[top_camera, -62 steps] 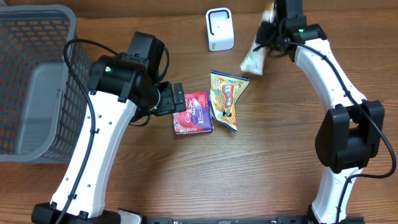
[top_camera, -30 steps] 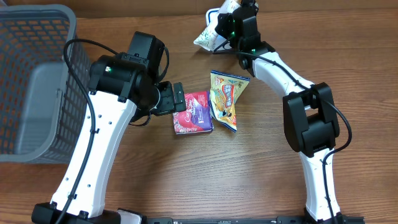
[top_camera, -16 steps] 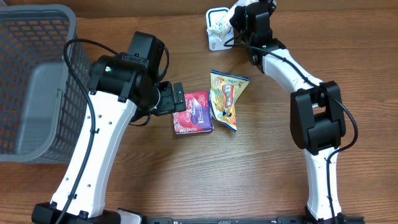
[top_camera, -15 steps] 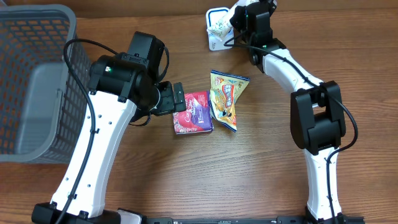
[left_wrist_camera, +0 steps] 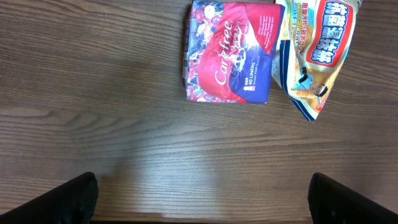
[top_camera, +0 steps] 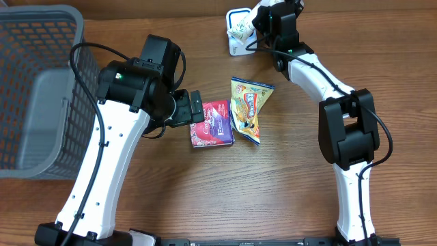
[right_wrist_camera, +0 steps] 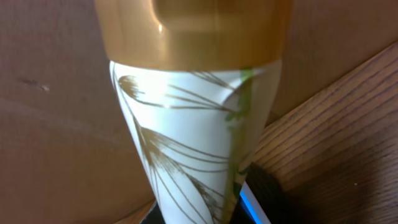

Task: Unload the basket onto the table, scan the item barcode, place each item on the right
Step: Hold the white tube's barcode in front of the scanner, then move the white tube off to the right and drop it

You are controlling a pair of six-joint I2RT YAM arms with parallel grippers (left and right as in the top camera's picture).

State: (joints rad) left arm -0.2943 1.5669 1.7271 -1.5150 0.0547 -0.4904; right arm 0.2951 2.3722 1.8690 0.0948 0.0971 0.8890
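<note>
White with a gold cap, the tube [right_wrist_camera: 186, 155] hung at twelve o'clock over the table [top_camera: 205, 198]. It was pinched tight in the right gripper [top_camera: 261, 17] and held over the white scanner [top_camera: 235, 45]. The left gripper [top_camera: 196, 109] stood spread wide with nothing in it, at nine o'clock of the red pack [left_wrist_camera: 227, 53]. A yellow snack bag [left_wrist_camera: 317, 50] lay just beside that pack at three o'clock. A grey basket [top_camera: 41, 41] sat at ten o'clock.
</note>
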